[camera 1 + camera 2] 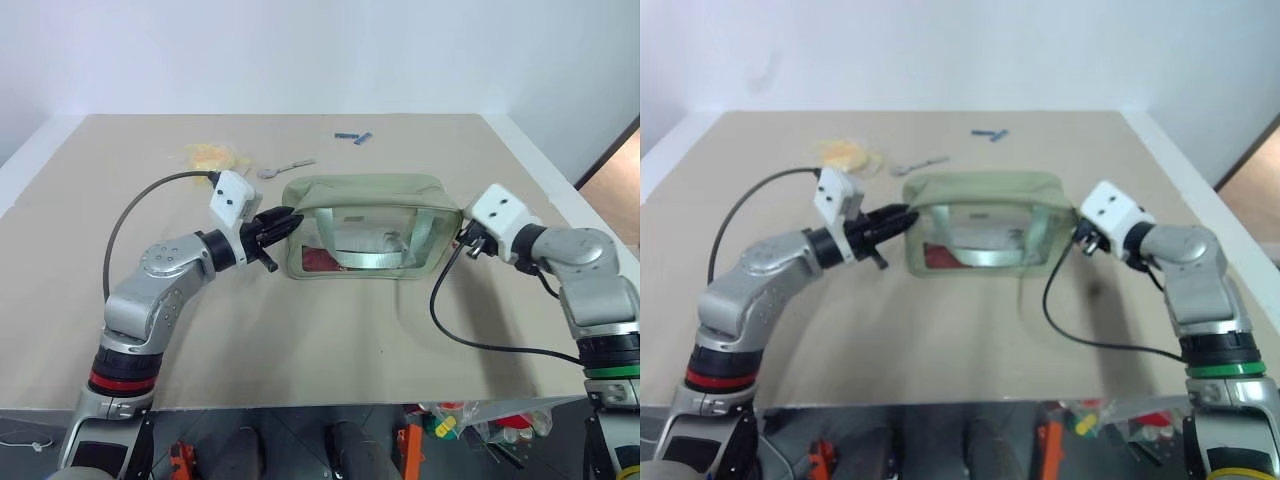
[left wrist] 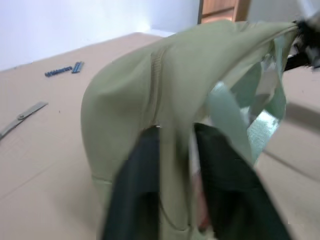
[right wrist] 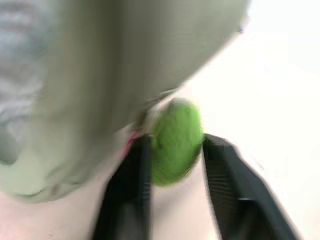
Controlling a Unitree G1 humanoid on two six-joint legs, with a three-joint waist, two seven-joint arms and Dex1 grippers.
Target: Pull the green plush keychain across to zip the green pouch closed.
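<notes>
Because a zip slides best when the bag cannot move, the left tool is at the left end of the pouch, with pouch cloth between its two black fingers. I think it is pinching that end to keep it steady, but I cannot tell how tight. The pouch sits in the middle of the worktop. At its right end is the keychain, between the fingers of the right tool, which stand apart on each side of it. They look loose around it, not squeezing. Since the keychain is at the right end, the zip looks pulled across.

Count them: one pouch, one keychain, two tools. Far back lie one yellow packet, one spoon and two little blue things.
</notes>
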